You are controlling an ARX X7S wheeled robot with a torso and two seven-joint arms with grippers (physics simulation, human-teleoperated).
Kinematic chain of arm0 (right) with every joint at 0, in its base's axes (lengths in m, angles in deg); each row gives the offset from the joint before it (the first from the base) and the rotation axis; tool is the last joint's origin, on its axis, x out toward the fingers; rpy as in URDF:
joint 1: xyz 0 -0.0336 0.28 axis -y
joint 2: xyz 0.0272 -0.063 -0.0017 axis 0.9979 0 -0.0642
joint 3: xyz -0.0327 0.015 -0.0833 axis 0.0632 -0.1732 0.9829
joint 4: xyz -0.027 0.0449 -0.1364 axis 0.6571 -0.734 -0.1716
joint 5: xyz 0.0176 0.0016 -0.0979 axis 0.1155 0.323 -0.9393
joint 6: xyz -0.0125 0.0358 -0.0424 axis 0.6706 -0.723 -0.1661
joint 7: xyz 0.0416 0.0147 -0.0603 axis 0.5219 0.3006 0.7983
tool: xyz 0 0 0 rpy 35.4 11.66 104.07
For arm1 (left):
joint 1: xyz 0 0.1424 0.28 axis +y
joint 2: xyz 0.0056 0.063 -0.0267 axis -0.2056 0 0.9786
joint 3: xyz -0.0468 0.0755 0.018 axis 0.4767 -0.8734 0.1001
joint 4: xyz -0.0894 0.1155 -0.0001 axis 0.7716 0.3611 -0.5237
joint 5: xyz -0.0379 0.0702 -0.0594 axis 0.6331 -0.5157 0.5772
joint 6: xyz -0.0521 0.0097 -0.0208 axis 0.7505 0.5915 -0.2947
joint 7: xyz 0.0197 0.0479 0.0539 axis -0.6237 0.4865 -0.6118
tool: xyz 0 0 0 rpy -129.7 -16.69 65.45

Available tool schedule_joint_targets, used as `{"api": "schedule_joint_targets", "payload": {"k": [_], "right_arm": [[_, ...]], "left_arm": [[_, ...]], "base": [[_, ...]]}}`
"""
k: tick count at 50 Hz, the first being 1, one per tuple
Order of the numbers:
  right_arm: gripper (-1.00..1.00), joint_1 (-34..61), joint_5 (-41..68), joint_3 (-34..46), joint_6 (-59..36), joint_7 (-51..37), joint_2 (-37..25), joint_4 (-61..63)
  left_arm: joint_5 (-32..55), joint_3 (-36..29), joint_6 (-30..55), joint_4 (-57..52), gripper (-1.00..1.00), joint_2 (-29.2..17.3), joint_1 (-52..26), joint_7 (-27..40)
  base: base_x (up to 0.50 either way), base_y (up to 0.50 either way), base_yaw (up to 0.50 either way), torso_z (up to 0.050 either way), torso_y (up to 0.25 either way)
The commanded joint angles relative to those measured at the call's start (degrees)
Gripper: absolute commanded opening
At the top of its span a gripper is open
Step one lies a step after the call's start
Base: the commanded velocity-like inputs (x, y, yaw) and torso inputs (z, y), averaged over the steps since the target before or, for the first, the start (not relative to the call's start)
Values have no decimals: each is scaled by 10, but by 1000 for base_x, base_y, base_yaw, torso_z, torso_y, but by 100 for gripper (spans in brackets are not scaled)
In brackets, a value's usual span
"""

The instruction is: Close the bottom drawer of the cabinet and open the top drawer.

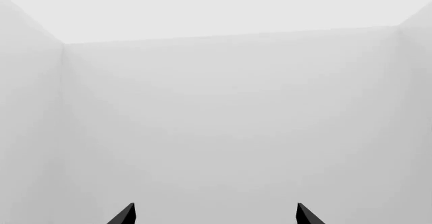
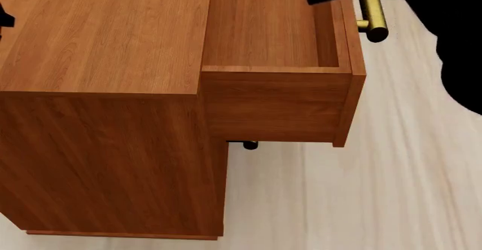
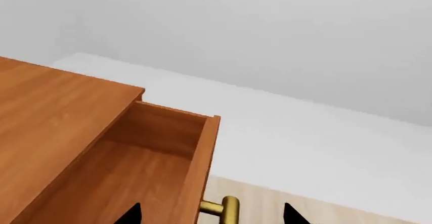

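The reddish-brown cabinet (image 2: pixel 105 35) fills the head view, seen from above. Its top drawer (image 2: pixel 271 30) stands pulled out to the right and is empty inside, with its brass bar handle (image 2: pixel 371 13) on the front. My right gripper (image 3: pixel 210 215) is open, its fingertips (image 3: pixel 131 215) wide apart on either side of the drawer front and handle (image 3: pixel 229 210). My right arm (image 2: pixel 452 35) covers the handle's far end. My left gripper (image 1: pixel 216 215) is open and empty, facing only white walls. The bottom drawer's front is hidden; one shadowed handle end (image 2: pixel 249 145) shows below the top drawer.
Pale wood floor (image 2: pixel 376 193) lies to the right of the cabinet. White walls (image 3: pixel 304 42) stand behind it. A black bit of my left arm (image 2: pixel 4 16) shows at the head view's left edge beside the cabinet top.
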Motion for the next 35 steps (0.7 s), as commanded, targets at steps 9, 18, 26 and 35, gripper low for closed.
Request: {"api": "schedule_joint_targets", "payload": {"k": [9, 18, 26, 35], "right_arm": [[100, 149, -107, 140, -78, 175, 83, -155], [100, 179, -171, 211, -68, 250, 124, -220], [100, 180, -198, 234, -44, 284, 150, -273], [100, 179, -232, 278, -37, 320, 166, -308]], "left_arm": [[-1, -6, -2, 3, 100, -1, -1, 1], [0, -3, -6, 6, 100, -4, 3, 0], [-2, -3, -14, 9, 100, -6, 9, -1], [-5, -2, -22, 14, 100, -8, 16, -2]], "base": [[0, 0, 0, 0, 0], [0, 0, 0, 0, 0], [0, 0, 0, 0, 0], [0, 0, 0, 0, 0]]}}
